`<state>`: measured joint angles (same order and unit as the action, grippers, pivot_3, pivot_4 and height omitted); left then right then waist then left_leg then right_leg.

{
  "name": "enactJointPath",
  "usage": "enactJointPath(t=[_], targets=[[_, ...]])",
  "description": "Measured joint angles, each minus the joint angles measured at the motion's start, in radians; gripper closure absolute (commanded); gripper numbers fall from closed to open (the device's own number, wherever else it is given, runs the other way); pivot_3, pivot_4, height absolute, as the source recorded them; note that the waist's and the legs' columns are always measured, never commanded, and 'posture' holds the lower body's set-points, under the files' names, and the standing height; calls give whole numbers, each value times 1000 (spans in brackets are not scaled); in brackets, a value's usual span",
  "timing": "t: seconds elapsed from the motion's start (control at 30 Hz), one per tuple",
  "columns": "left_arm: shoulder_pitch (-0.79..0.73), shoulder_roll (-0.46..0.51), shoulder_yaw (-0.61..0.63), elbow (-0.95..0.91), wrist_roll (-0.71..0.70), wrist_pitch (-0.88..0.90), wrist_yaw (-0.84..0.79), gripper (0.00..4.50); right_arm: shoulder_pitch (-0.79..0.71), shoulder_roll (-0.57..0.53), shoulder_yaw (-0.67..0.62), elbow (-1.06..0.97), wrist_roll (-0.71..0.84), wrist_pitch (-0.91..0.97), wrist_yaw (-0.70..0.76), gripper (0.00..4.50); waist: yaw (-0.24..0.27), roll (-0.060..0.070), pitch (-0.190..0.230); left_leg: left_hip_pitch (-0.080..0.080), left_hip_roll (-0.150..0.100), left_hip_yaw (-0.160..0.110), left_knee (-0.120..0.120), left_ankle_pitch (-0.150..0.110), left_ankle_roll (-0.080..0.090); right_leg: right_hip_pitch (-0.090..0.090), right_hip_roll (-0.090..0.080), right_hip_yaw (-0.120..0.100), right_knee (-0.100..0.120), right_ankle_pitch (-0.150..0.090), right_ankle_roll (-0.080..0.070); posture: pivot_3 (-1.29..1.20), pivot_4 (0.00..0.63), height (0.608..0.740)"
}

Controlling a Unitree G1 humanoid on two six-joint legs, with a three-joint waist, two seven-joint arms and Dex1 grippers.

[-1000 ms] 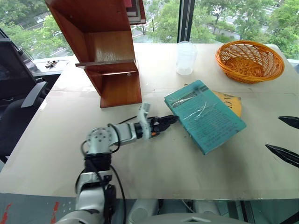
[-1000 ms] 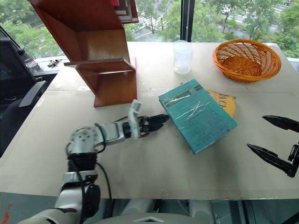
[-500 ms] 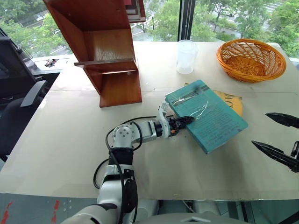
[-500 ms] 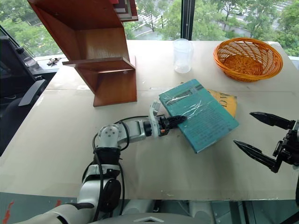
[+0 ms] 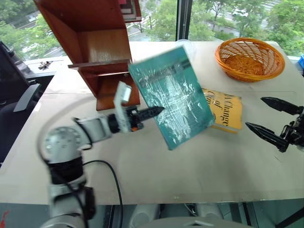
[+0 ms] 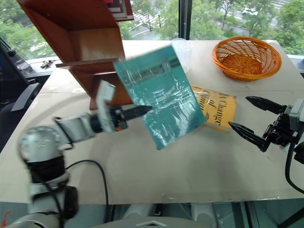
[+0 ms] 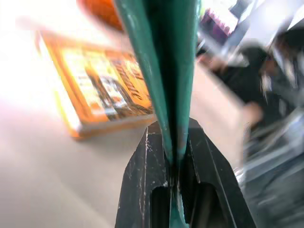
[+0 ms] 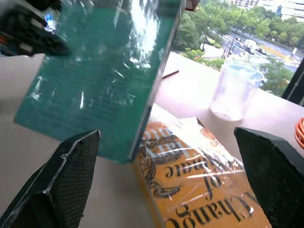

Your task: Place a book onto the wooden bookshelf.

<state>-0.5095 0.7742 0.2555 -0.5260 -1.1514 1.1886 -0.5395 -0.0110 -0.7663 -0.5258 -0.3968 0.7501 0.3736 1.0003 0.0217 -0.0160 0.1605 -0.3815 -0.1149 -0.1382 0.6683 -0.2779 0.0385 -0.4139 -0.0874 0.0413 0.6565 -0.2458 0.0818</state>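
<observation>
Pinching the teal-green book (image 5: 170, 96) by its edge, the left gripper (image 5: 153, 112) tilts it toward the wooden bookshelf (image 5: 97, 52), while the right gripper (image 5: 272, 119) gapes empty.

The wooden bookshelf (image 5: 90, 42) runs off the picture's top edge. The book (image 5: 171, 95) is motion-blurred and hides most of the clear cup (image 5: 190, 46).
</observation>
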Motion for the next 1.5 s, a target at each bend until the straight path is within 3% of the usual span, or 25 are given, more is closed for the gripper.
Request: enactJointPath(t=[0.03, 0.1, 0.13, 0.3, 0.4, 0.63, 0.7, 0.83, 1.0, 1.23, 1.5], targets=[[-11, 13, -1, -16, 17, -19, -17, 4470, -6, 0, 1, 9, -1, -5, 1, 0, 2, 0, 0, 0, 0, 0, 0, 0, 0, 0, 0, 0, 0, 0, 0, 0, 150, 740], [-79, 131, -94, -67, 218, -209, -108, 4470, -55, -2, 30, 70, -22, -27, 18, 0, 4, -3, 2, -1, 0, -1, 0, 0, 0, 1, 0, -1, -1, 1, -1, 0, 150, 740], [-187, 222, -169, -62, 390, -361, -172, 4470, -106, -3, 62, 132, -45, -50, 32, 0, 3, -5, 3, -1, 0, -2, -1, 0, 0, 1, 1, -3, -3, 2, -3, 0, 150, 740], [-458, 387, -310, 12, 794, -652, -228, 4470, -231, -3, 129, 281, -89, -104, 67, 0, -9, 1, 2, 0, 1, 0, -5, 0, 0, 0, 1, 0, -8, 2, -2, 0, 150, 740], [-550, 455, -374, 78, 943, -696, -278, 4470, -305, -2, 162, 357, -116, -141, 89, 0, -17, 1, 3, -1, 2, 0, -9, 0, 0, -3, 2, 0, -9, 2, -2, 0, 150, 740], [-580, 634, -551, 160, 1174, -543, -516, 4470, -399, 10, 221, 439, -147, -186, 132, 0, -39, 1, 3, -7, 2, 2, -12, 0, 0, -11, 6, -1, -8, 1, -1, 0, 150, 740], [-594, 634, -598, 204, 1242, -506, -569, 4470, -427, 17, 224, 446, -147, -194, 136, 0, -39, 1, 4, -7, 2, 2, -11, 0, 0, -11, 6, -1, -7, 1, -1, 0, 150, 740], [-678, 547, -710, 250, 1439, -454, -654, 4470, -495, 64, 227, 438, -116, -208, 136, 0, -32, 0, 4, -8, 2, 1, -5, 0, 1, -11, 6, -3, -3, 1, -1, 0, 150, 740], [-686, 459, -760, 279, 1597, -451, -700, 4470, -500, 98, 224, 422, -79, -206, 123, 0, -33, 1, 4, -3, 2, 1, -1, 0, 1, -9, 6, -1, 7, 1, -1, 0, 150, 740], [-649, 345, -766, 329, 1714, -418, -722, 4470, -508, 215, 225, 330, -19, -196, 19, 0, -37, 8, 1, 8, 8, 1, 0, 0, 2, 1, 12, -1, 9, 4, -4, 0, 150, 740], [-560, 375, -694, 267, 1763, -318, -789, 4470, -460, 224, 241, 269, -17, -156, -29, 0, -48, 9, 1, 10, 14, 4, -1, 1, 0, 1, 17, 1, 9, 7, -8, 0, 150, 740]])
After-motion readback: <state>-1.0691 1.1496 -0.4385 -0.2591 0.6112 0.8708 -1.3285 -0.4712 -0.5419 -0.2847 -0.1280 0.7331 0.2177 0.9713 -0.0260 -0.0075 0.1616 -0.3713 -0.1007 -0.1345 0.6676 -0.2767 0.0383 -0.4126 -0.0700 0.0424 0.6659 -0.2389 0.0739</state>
